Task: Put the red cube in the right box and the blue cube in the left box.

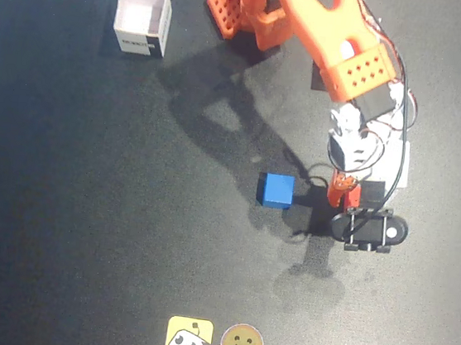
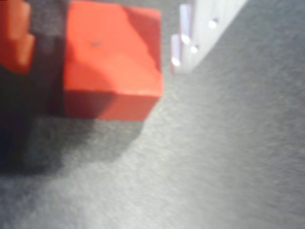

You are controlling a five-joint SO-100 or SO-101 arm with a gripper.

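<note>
Red cube (image 2: 112,62) filled the upper left of the wrist view, sitting on the dark tabletop (image 2: 219,157) with one orange finger (image 2: 14,38) just beside its left face and a dark gap between them; the white finger (image 2: 200,33) stood close beside its right face. So the jaws were about half open around the cube and, as far as I could judge, had hold of nothing. In the fixed view the gripper (image 1: 353,195) hung low on the right side of the tabletop, and the red cube was mostly hidden under it, with only a sliver of red showing by the orange fingertip. The blue cube (image 1: 277,190) lay just to the left of the gripper in that view, apart from it. One white box (image 1: 142,19) stood far off at the upper left; I could not see a second box. I judged the red cube light, rigid and matte, so not slippery and not fragile. A squeeze across two opposite flat faces, centred and low, should have held it without twisting.
</note>
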